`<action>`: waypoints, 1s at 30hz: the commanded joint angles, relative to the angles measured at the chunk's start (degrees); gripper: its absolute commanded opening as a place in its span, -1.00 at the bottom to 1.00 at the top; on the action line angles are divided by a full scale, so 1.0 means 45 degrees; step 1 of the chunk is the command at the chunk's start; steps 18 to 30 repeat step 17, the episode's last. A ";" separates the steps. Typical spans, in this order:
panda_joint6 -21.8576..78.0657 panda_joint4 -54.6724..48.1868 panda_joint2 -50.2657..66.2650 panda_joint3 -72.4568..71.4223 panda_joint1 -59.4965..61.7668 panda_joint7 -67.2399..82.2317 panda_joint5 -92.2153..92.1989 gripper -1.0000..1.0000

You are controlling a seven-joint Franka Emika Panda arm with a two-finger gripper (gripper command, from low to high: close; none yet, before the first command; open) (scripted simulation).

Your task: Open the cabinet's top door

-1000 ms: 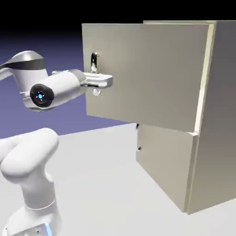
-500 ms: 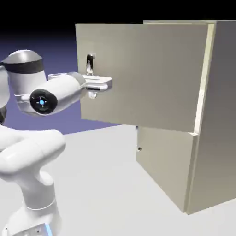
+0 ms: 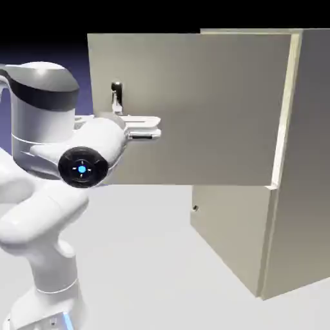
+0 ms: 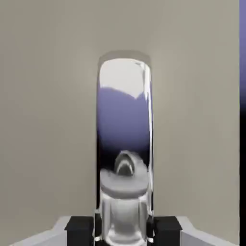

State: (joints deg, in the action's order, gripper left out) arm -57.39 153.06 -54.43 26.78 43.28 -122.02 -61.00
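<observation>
Gripper (image 4: 123,231) – nearly shut, clamped on top dr handle (image 4: 124,125)

A pale floor lies below a blue-violet backdrop.A pale floor (image 3: 148,258) lies below a blue-violet backdrop (image 3: 5,126).

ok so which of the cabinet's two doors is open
The top door, the larger upper panel with the gripper on its handle; the lower one is shut.

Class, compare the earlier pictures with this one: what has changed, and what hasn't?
The top door has swung wider, its handle edge moving to the exterior view's left. The claw travelled with it, still closed on the handle. The lower door stayed put.
</observation>
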 commanded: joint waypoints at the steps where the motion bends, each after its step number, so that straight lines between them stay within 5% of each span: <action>1: 0.0265 -0.0366 0.0460 0.0292 -0.0282 0.0241 0.0291 -1.00; 16: 0.5007 -0.6631 0.7246 0.4808 -0.4963 0.4206 0.3339 -1.00; 17: 0.5008 -0.6632 0.7246 0.4808 -0.4963 0.4206 0.3339 1.00; 30: 0.5008 -0.6632 0.7246 0.4808 -0.4963 0.4206 0.3339 1.00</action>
